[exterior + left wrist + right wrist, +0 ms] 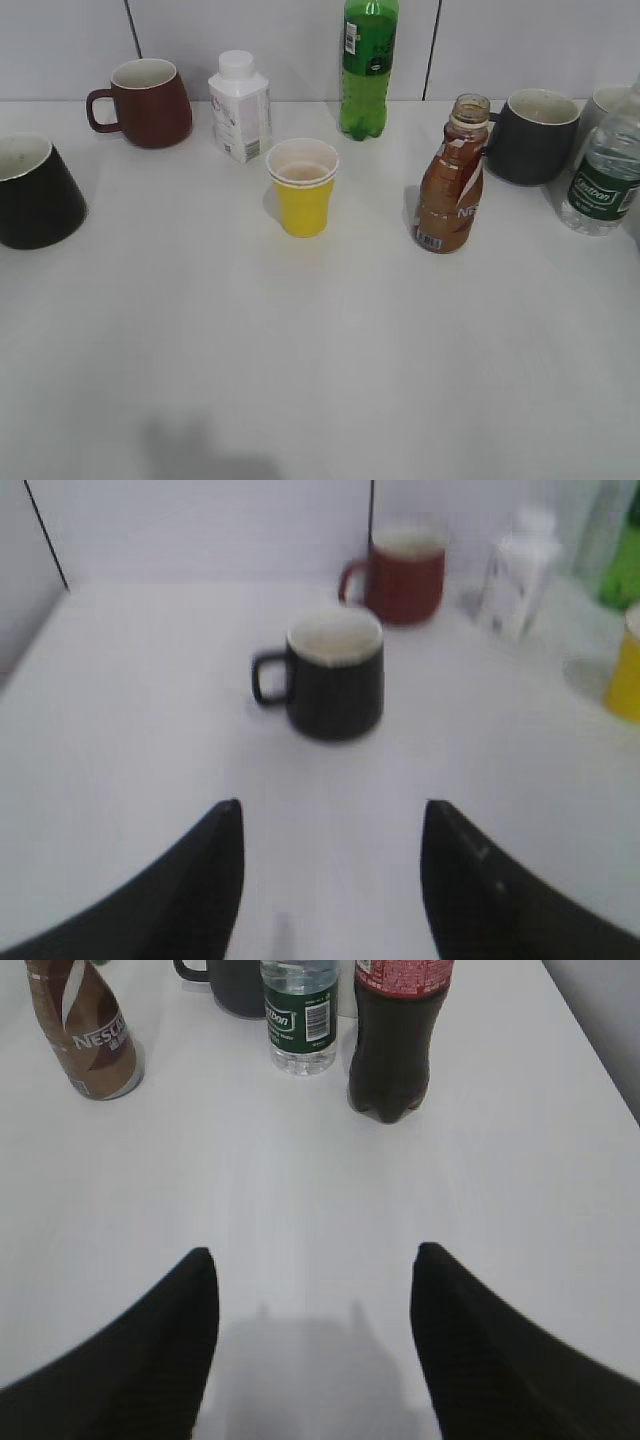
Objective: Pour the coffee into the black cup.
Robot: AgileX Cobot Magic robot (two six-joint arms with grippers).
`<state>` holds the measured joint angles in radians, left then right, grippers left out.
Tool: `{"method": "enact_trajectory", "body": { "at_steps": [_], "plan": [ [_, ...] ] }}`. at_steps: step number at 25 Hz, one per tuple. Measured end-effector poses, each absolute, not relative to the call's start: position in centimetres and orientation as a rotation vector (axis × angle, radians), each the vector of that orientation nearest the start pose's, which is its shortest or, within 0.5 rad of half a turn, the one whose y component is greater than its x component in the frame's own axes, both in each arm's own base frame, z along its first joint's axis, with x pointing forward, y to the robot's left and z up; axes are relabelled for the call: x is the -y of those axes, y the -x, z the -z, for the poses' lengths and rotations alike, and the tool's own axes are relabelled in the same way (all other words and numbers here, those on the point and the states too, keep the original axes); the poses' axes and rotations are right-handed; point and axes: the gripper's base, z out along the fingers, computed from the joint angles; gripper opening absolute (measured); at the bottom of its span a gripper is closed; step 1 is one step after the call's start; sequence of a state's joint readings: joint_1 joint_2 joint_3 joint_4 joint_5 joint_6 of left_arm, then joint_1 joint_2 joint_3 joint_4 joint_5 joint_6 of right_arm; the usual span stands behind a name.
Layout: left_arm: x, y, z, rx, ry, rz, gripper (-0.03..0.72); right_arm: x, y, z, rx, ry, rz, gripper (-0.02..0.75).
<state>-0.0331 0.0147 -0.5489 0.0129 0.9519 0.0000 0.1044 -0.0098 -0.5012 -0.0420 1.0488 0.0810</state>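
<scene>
While both grippers, left gripper (330, 880) and right gripper (315, 1345), stand wide and empty, I note coffee bottle (452, 180) uncapped at centre right; black cup (35, 192) waits far left, mouth up.

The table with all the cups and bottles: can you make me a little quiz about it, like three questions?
1. True or false: the coffee bottle has its cap off.
2. Which stands closest to the yellow cup? A) the black cup B) the white bottle C) the water bottle
3. Fill in: both grippers, left gripper and right gripper, are open and hold ____.

Key: 1. True: its mouth is open. 2. B. 3. Nothing.
</scene>
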Motion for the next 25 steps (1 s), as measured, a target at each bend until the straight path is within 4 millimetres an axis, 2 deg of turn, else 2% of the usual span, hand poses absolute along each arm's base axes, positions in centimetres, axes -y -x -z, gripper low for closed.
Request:
{"method": "enact_trajectory", "body": {
  "at_steps": [7, 12, 15, 20, 25],
  "plan": [
    [-0.6, -3.3, -32.3, -1.784, -0.062, -0.122, 0.437, 0.4, 0.6, -27.9, -2.021, 0.022, -0.068, 0.480],
    [-0.4, -6.6, -33.1, -1.702, -0.094, -0.126, 0.437, 0.4, 0.6, -27.9, -2.021, 0.022, -0.068, 0.480],
    [-0.1, -8.5, -32.0, -1.658, -0.113, -0.111, 0.437, 0.4, 0.6, -27.9, -2.021, 0.022, -0.068, 0.480],
    [0.4, -10.6, -28.1, -1.620, -0.121, -0.063, 0.437, 0.4, 0.6, -27.9, -2.021, 0.022, -0.068, 0.480],
    [-0.1, -11.7, -24.8, -1.647, 0.030, 0.012, 0.437, 0.4, 0.6, -27.9, -2.021, 0.022, -0.068, 0.480]
  ]
}}
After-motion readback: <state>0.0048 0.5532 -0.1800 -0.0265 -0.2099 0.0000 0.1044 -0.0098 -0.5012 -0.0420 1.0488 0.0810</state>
